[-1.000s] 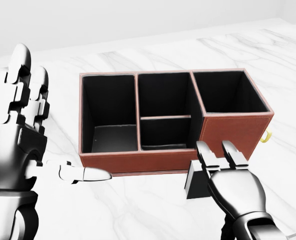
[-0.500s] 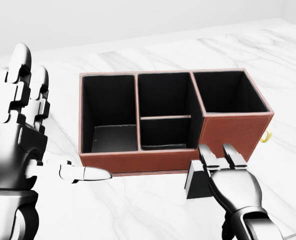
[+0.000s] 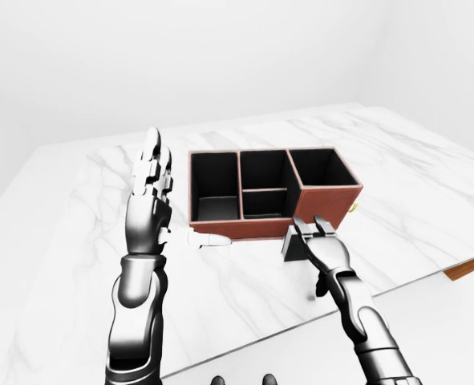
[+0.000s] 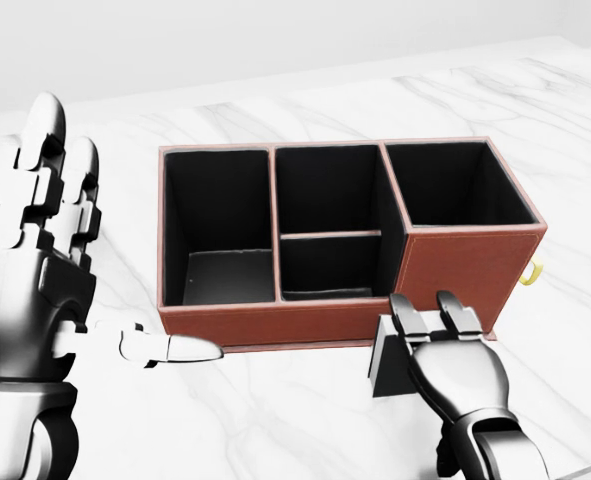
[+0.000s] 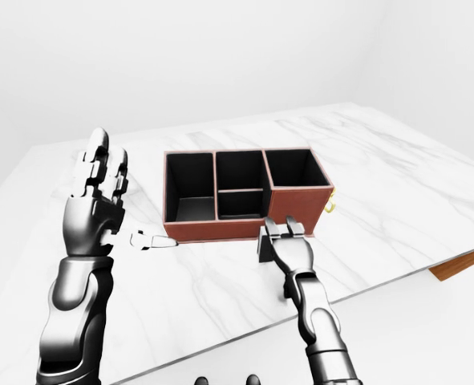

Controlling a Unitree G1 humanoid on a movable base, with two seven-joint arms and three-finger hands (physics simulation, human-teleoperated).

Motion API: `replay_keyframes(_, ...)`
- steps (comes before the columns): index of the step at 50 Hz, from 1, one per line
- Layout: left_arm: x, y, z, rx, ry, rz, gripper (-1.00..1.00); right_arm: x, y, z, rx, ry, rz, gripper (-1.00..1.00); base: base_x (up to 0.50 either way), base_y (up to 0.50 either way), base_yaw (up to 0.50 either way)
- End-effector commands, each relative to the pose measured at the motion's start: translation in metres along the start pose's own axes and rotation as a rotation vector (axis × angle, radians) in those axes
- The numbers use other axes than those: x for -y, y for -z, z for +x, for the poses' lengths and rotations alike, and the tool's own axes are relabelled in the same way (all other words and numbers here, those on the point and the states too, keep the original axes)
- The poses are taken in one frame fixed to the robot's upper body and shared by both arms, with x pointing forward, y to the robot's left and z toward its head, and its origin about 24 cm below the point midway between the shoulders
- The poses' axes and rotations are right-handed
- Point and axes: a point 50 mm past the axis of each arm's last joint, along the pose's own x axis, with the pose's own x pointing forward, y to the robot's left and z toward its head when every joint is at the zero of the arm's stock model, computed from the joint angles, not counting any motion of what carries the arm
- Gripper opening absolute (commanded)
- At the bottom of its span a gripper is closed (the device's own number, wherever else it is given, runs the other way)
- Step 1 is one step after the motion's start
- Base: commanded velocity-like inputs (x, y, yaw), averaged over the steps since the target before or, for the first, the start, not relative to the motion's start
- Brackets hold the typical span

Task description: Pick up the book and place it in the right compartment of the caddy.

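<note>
The book [image 4: 389, 356], small and dark, was seen upright on the white marble worktop [image 4: 275, 420], just beside the near wall of the brown caddy [image 4: 475, 270], below the boundary between its middle and right sections in the head view. Most of it was covered by the right hand [image 4: 455, 375], which was laid over its top and right side; two fingers [image 4: 407, 315] were stretched flat toward the caddy wall, not curled round anything. Whether a thumb was pressed on the hidden face could not be told, so no closed grip was noted. The left hand [image 4: 35, 270] was held upright at the left of the head view, fingers close together and empty, thumb pointed toward the caddy, well apart from the book. The right compartment [image 4: 460, 185] was seen dark and empty, with a small yellow ring [image 4: 533, 270] on the caddy's right end. The book was judged stiff, boxy and fairly light, not fragile, with smooth faces likely to slip under hard metal fingers. It was judged best taken across its two broad faces near the top edge, thumb on one side and fingers on the other, squeezed firmly before lifting. Since it stood on a narrow edge, it was judged liable to be tipped or pushed against the caddy if nudged from one side only.
</note>
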Motion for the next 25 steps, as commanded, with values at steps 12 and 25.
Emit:
replay_keyframes(12, -0.001, 0.003, -0.001, -0.015, -0.003, -0.002, 1.0, -0.022, 0.002, -0.002, 0.005, -0.095, 0.037, -1.0, 0.0, 0.0, 0.0)
replay_keyframes(25, -0.001, 0.005, -0.001, -0.023, -0.004, -0.005, 1.0, -0.012, 0.003, -0.008, 0.0, -0.034, 0.06, -1.0, 0.0, 0.0, 0.0)
